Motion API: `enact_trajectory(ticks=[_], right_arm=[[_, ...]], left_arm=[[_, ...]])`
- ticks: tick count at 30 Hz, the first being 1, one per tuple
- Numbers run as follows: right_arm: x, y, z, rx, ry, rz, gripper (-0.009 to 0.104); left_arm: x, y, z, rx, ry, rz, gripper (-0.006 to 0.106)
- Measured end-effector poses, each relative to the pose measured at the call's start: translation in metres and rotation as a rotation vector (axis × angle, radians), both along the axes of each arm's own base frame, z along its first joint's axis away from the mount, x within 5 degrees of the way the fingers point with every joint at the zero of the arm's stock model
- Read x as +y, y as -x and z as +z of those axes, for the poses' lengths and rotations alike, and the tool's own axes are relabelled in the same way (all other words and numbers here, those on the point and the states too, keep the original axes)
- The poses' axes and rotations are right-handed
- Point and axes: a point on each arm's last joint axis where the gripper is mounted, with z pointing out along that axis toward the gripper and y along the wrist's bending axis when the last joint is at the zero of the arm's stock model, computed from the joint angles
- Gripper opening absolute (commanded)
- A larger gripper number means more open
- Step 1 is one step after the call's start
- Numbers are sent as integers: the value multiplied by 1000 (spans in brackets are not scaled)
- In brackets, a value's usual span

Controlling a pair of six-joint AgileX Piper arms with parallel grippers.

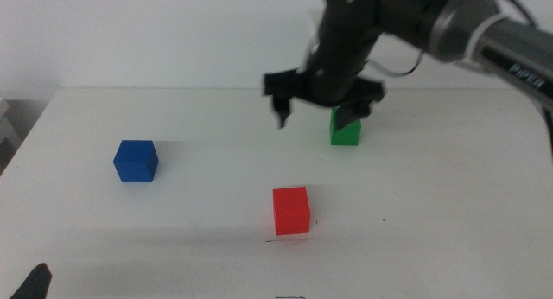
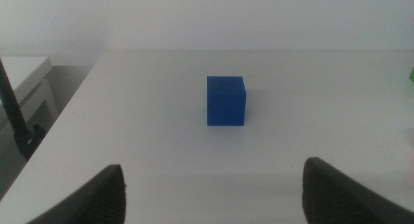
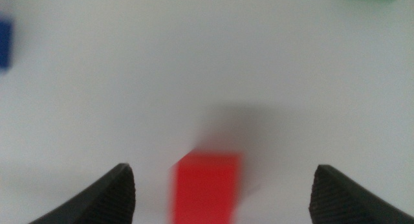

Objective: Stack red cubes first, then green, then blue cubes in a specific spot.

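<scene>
The red cube (image 1: 291, 210) stands at the table's front centre, right by the specific spot's thin dark line (image 1: 285, 239). Farther back and to the right is the green cube (image 1: 346, 133), its top partly covered by a finger of my right gripper (image 1: 314, 119), which hangs open and empty above the table. In the right wrist view the blurred red cube (image 3: 207, 179) shows between the open jaws of that gripper (image 3: 221, 197), well below them. The blue cube (image 1: 136, 161) sits alone on the left. My left gripper (image 2: 213, 198) waits open, facing the blue cube (image 2: 226, 101) from a distance.
The white table (image 1: 449, 213) ends at a far edge against a pale wall. My left gripper's tip (image 1: 34, 283) shows at the bottom-left corner of the middle view. The right arm (image 1: 484, 31) reaches in from the upper right.
</scene>
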Motion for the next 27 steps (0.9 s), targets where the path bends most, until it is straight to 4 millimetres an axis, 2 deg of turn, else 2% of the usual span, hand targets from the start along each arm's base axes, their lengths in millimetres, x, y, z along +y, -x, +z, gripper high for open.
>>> enact_trajectory(ticks=[4, 6, 9, 14, 18, 27], right_arm=[[-30, -19, 4, -96, 132, -8, 88], [-39, -28, 6, -159, 168, -16, 88], [-44, -38, 10, -244, 182, -24, 88], [-40, -45, 11, -323, 166, 17, 87], [-42, -59, 0, -329, 150, 7, 83], [-70, -108, -39, -267, 125, -31, 76]], left_arm=[[0, 0, 0, 0, 0, 0, 93], [0, 0, 0, 0, 0, 0, 93], [0, 0, 0, 0, 0, 0, 93], [0, 0, 0, 0, 0, 0, 93], [0, 0, 0, 0, 0, 0, 93], [0, 0, 0, 0, 0, 0, 93]])
